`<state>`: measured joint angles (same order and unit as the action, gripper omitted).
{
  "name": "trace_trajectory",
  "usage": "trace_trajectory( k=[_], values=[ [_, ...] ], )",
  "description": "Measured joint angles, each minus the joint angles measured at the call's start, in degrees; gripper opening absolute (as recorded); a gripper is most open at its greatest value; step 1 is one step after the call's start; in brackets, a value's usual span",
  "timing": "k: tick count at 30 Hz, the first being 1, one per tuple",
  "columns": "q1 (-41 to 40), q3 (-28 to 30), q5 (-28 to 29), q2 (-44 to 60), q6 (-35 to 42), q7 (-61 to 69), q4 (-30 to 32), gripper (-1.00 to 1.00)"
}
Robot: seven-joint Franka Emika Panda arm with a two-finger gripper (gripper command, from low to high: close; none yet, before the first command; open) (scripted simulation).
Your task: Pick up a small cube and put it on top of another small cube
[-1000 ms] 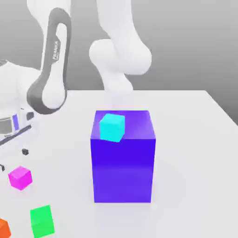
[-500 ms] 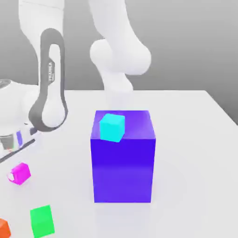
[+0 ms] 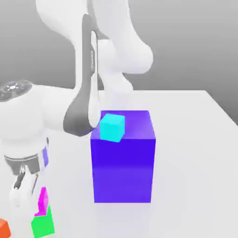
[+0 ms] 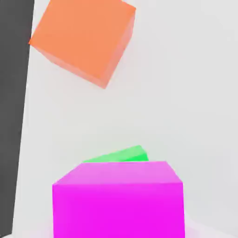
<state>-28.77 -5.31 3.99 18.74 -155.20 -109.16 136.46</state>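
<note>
The magenta cube (image 3: 42, 201) sits atop the green cube (image 3: 42, 225), touching it.

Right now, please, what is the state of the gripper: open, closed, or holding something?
Gripper: positioned at the small bright magenta cube, just above the small green cube; whether it grips or has released cannot be told.
</note>
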Motion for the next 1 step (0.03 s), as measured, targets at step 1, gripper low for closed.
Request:
trace_trajectory(
  k=[1],
  values=[
    [0.0, 0.0, 0.0, 0.0, 0.0, 0.0, 0.0, 1.0]
  ],
)
